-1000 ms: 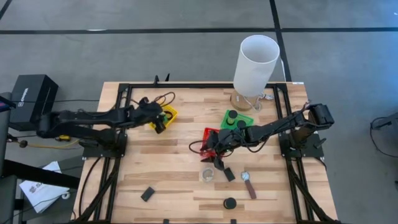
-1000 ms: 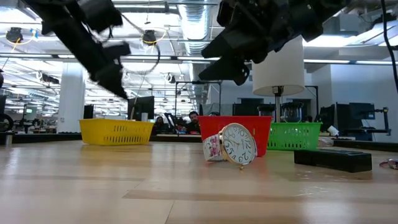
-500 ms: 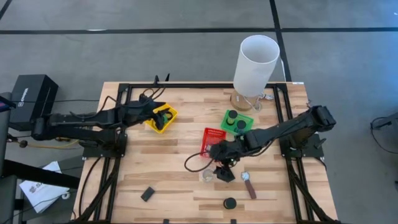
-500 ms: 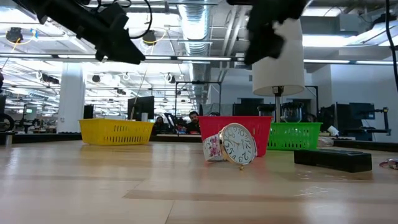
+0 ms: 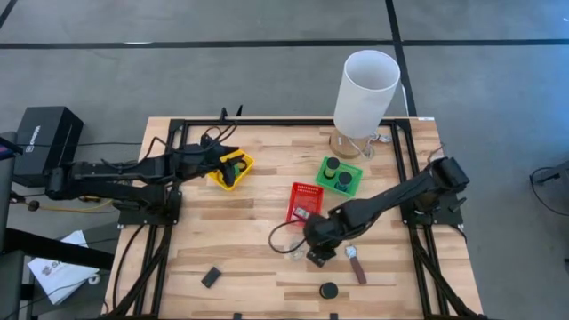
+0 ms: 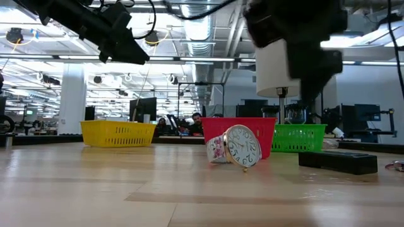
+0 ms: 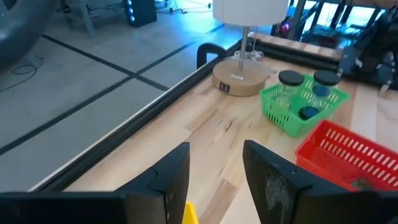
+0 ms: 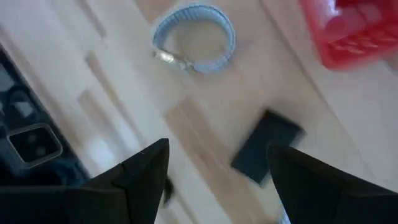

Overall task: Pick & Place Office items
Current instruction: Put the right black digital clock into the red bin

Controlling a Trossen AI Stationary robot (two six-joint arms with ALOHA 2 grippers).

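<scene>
— Where is the right gripper [image 8: 214,165] now, and does it hold something?

— It hangs low over the middle of the wooden desk [image 5: 240,249], toward the near edge. Its two dark fingers [image 8: 140,171] stand wide apart and nothing is between them. Just under it lies a flat black rectangle [image 8: 266,146], and beside this a clear ring [image 8: 194,38] with a small metal clasp. A red plastic basket [image 5: 304,201] is close by, toward the far edge.

— And other items around?

— A watch with brown strap [image 5: 355,262] lies just to the right of the gripper, a short black cylinder [image 5: 329,290] near the front edge, and another flat black rectangle [image 5: 211,277] toward the near left corner. Black cylinders [image 5: 332,164] sit inside a green plastic basket [image 5: 339,186].

— The left gripper [image 7: 214,165]?

— It hovers above a yellow plastic basket [image 5: 238,175] near the far left side, fingers partly open, holding nothing. A tall white cylinder [image 5: 364,89] stands at the far edge.
</scene>
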